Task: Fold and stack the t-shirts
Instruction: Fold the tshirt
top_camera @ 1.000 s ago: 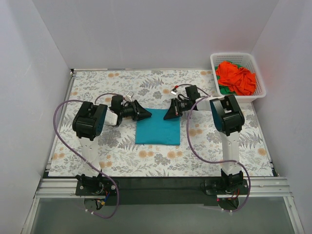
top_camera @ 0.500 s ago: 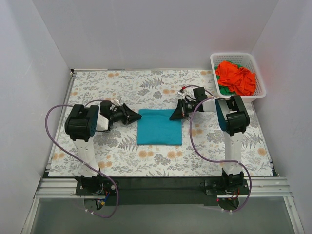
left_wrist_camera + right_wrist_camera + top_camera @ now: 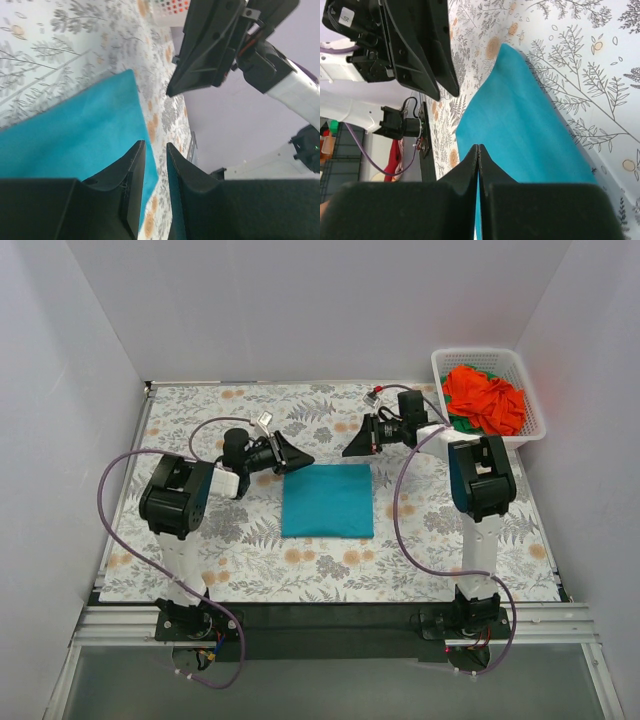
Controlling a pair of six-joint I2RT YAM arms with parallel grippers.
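Nothing is legible; a white sticker (image 3: 345, 18) on the left end effector (image 3: 446, 94) is blurred.

Left arm (image 3: 177, 502) and right arm (image 3: 482, 480): white links, chunky black joint housings, black bases. One purple cable (image 3: 108, 510) loops off each. Left gripper (image 3: 303, 460) and right gripper (image 3: 348, 452): matte black wedge fingers (image 3: 131, 172). White label (image 3: 265, 421) on left wrist, red tag (image 3: 372, 394) on right.
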